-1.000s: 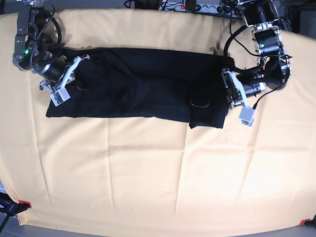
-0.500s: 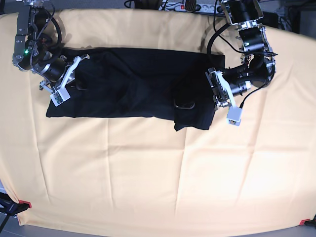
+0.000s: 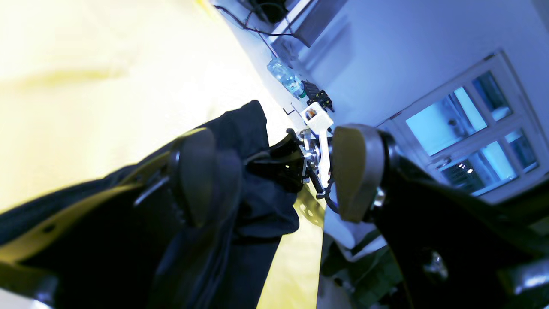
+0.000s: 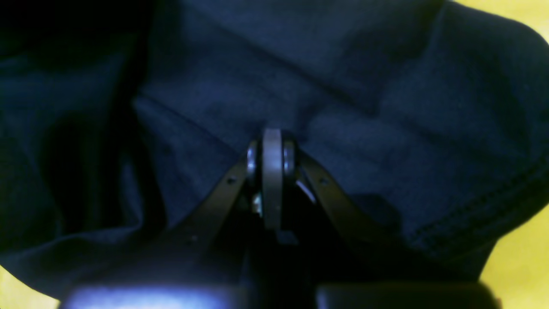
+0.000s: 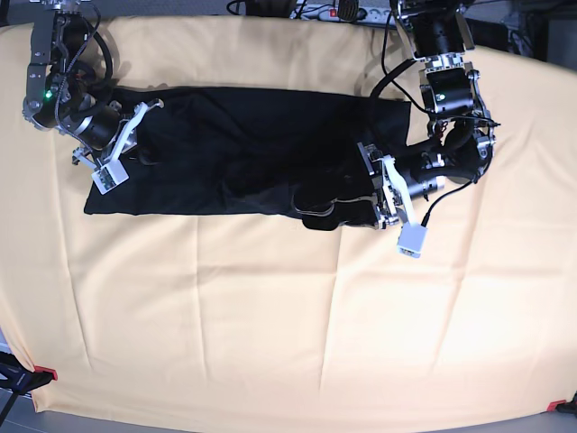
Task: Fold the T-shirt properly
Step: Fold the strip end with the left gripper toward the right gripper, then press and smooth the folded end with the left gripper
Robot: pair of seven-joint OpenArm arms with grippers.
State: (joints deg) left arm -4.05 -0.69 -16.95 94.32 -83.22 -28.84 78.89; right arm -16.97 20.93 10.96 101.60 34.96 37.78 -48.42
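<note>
The black T-shirt (image 5: 225, 149) lies as a long band across the far part of the yellow-orange cloth (image 5: 270, 316). Its right end is bunched and turned toward the middle. My left gripper (image 5: 325, 206) hangs over that bunched end. In the left wrist view the left gripper (image 3: 279, 176) stands part open, with black fabric (image 3: 257, 206) lying by one finger (image 3: 206, 176). My right gripper (image 5: 142, 155) sits at the shirt's left end. In the right wrist view the right gripper (image 4: 272, 141) is shut, and creases in the T-shirt (image 4: 386, 107) run to its tips.
A power strip and cables (image 5: 361, 13) lie along the far table edge. Red clamps (image 5: 45, 373) hold the cloth at the near corners. A water bottle (image 3: 285, 77) stands off the table in the left wrist view.
My left arm has swept left along the shirt, dragging its right end toward the middle, and its jaws have gone from shut to part open. The right arm has not moved.
</note>
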